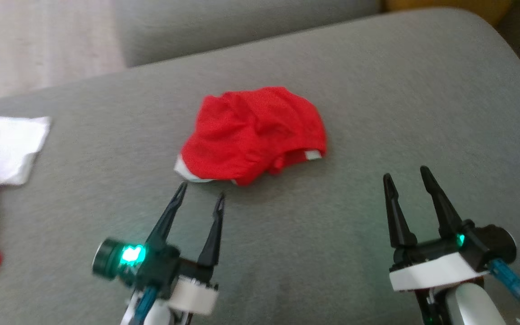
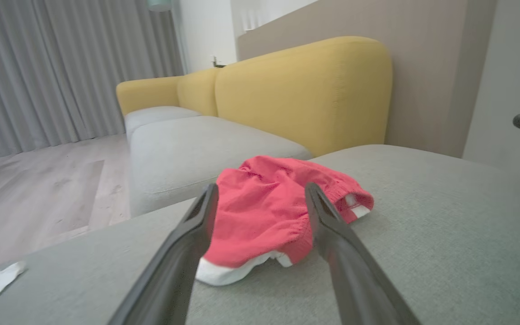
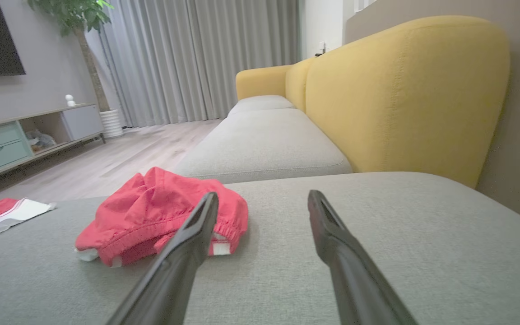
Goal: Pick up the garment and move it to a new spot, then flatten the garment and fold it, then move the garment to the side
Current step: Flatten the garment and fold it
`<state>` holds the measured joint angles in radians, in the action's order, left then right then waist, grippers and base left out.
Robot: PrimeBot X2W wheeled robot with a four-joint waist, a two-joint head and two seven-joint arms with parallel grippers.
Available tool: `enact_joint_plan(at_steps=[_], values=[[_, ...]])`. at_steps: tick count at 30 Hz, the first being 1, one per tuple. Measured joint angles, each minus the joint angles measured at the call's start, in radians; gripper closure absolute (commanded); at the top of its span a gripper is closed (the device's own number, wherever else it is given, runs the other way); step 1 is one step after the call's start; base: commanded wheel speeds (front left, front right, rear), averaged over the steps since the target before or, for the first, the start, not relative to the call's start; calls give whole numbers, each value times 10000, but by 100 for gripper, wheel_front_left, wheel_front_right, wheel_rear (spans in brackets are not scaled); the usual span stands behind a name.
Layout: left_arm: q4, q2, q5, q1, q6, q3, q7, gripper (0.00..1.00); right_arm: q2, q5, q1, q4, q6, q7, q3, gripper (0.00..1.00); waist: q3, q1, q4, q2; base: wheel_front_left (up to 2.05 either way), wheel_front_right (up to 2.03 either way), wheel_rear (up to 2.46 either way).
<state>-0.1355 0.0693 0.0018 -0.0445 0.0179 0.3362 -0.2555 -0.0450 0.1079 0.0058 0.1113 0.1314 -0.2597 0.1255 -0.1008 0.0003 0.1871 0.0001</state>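
In the head view, a crumpled red garment with white trim is seen on the grey cushion, just beyond the left gripper and ahead-left of the right gripper. Both are spread wide, and nothing is held. In the left wrist view, the bunched cloth is framed between the fingers. In the right wrist view, it is seen mostly left of them, with its gathered hem turned toward the gripper.

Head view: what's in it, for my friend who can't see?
A crumpled red garment lies on a grey cushion. The open left claw points at its near edge; the open right claw hovers empty to the right. White cloth lies far left.
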Motion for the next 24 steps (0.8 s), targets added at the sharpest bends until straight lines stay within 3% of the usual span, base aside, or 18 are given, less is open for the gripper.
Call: enact_joint_plan(at_steps=[5, 15, 24], values=[[-1141, 86, 382, -1200, -382, 633, -10, 0, -4, 274, -214, -73, 0, 0, 105, 0, -550, 0, 812, 0, 0, 0, 0], [-4418, 132, 1384, -3731, -631, 2040, -12, 0, 0, 522, -686, -92, 0, 2, 44, 0, -1634, -1, 2296, 0, 0, 0, 0], [-6441, 44, 1682, -5909, 84, 2142, -13, 0, 2, 763, -878, -90, 0, 2, 207, 0, -2541, -2, 3239, 0, 0, 0, 0]])
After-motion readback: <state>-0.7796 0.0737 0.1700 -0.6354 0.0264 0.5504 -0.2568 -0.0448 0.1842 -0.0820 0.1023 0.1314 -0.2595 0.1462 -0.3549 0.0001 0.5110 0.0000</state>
